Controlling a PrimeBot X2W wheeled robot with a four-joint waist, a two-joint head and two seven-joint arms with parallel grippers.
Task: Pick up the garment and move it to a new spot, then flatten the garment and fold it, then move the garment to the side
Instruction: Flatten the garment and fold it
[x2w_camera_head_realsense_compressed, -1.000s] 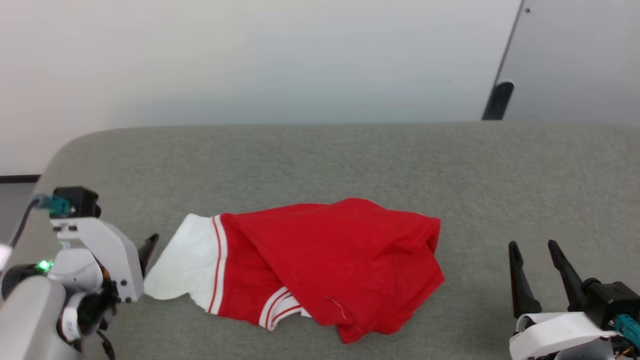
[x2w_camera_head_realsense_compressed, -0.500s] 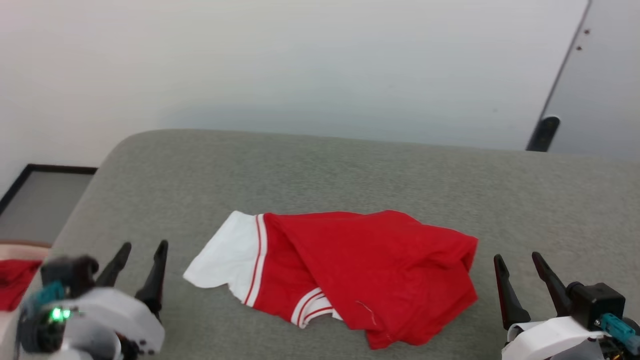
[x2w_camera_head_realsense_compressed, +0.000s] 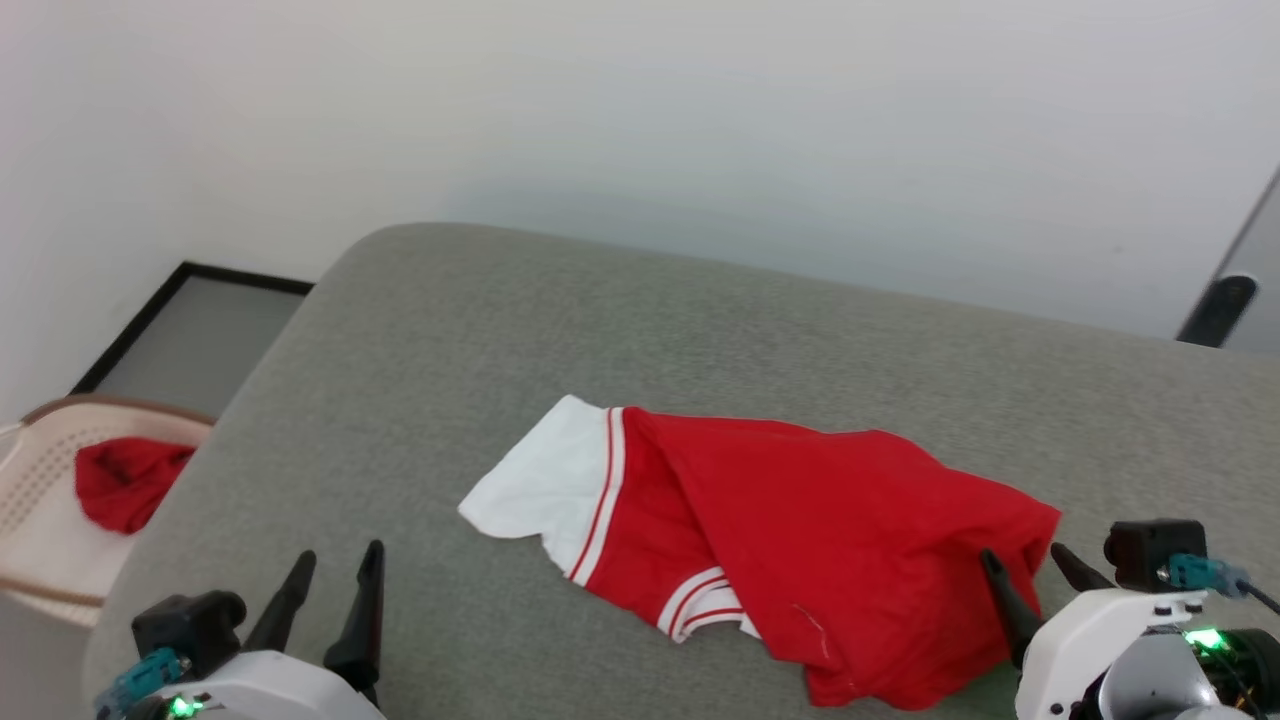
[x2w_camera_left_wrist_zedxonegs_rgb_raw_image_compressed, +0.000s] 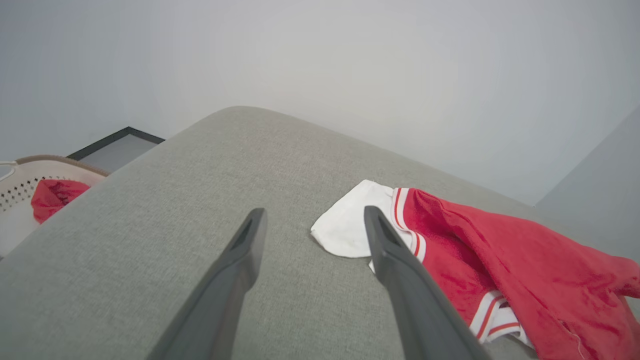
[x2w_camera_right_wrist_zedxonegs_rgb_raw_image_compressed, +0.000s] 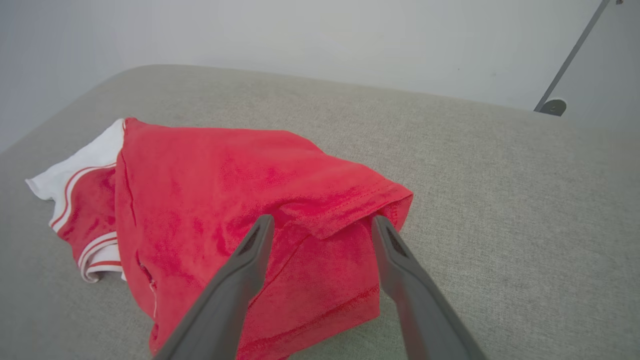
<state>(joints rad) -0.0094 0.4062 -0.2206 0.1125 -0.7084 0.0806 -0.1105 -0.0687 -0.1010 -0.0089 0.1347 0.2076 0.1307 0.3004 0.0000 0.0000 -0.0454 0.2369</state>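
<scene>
The garment (x2w_camera_head_realsense_compressed: 800, 540) is lying in a rumpled heap on the grey fabric-covered surface (x2w_camera_head_realsense_compressed: 620, 330), close to the near edge and a bit toward the right end. It's mostly red side up. One white sleeve with red-striped trim sticks out flat toward the left end, and a second bit of white-and-red trim peeks out along the near side. No lettering or number is visible from here, since the cloth is folded over itself.

The left gripper (x2w_camera_head_realsense_compressed: 340, 552) sits over the near left corner with its two dark fingers spread wide and nothing between them. It's apart from the sleeve, with bare grey fabric in between. In the left wrist view one finger lines up in front of the sleeve's edge, but that's only overlap.

The right gripper (x2w_camera_head_realsense_compressed: 1022, 552) is at the garment's right end, also wide open and holding nothing. In the right wrist view the folded red hem corner sits right between the fingertips. I honestly can't tell whether the tips are touching the cloth or just above it.

Off the left end, down lower, there's a beige perforated basket (x2w_camera_head_realsense_compressed: 30, 560) with a small red cloth (x2w_camera_head_realsense_compressed: 125, 480) in it. A pale wall (x2w_camera_head_realsense_compressed: 640, 120) runs behind the far edge.
</scene>
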